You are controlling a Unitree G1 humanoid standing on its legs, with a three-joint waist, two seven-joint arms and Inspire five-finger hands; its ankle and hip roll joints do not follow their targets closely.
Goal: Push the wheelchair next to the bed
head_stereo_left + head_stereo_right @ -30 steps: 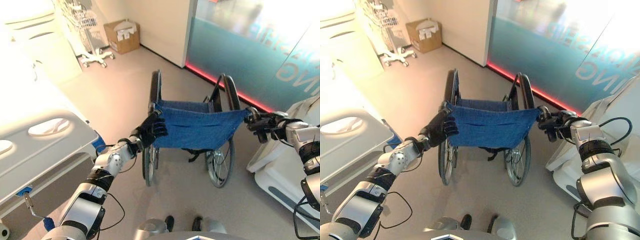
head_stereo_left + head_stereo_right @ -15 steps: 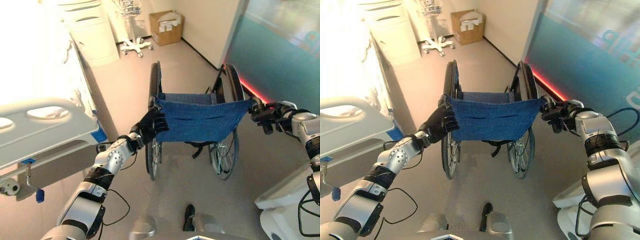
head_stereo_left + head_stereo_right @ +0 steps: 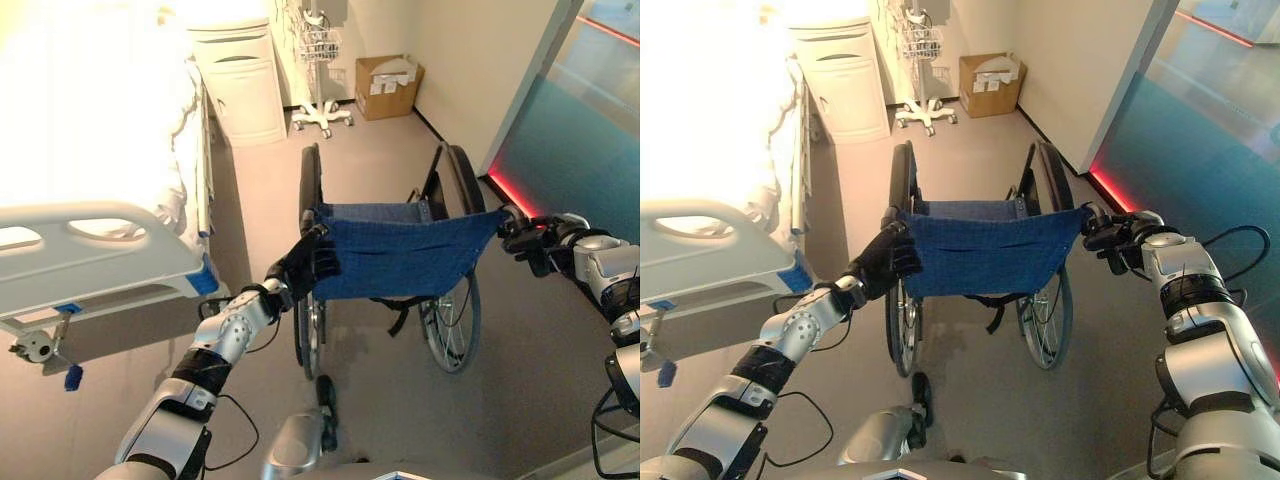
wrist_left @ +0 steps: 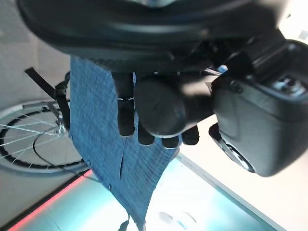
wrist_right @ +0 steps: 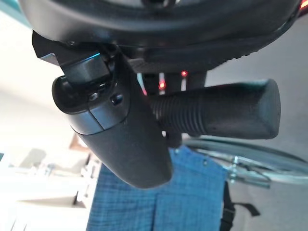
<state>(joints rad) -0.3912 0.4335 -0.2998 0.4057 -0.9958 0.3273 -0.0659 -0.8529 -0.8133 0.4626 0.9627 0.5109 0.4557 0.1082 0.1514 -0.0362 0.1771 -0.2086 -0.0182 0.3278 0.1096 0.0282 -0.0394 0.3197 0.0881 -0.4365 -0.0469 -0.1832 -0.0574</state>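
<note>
Mid-frame, the wheelchair (image 3: 390,260) now points down the aisle beside the bed (image 3: 100,250), which is still on the frame's left. Left hand (image 3: 308,262) and right hand (image 3: 530,240) stay clenched on its push handles; it needs further pushing alongside.

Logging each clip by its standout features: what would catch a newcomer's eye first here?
A wheelchair with a blue fabric backrest stands mid-floor, straight ahead. The left hand is curled round its left push handle and the right hand grips its right one. The white hospital bed stretches along the left side, with a cabinet and a cardboard box at the far wall.
</note>
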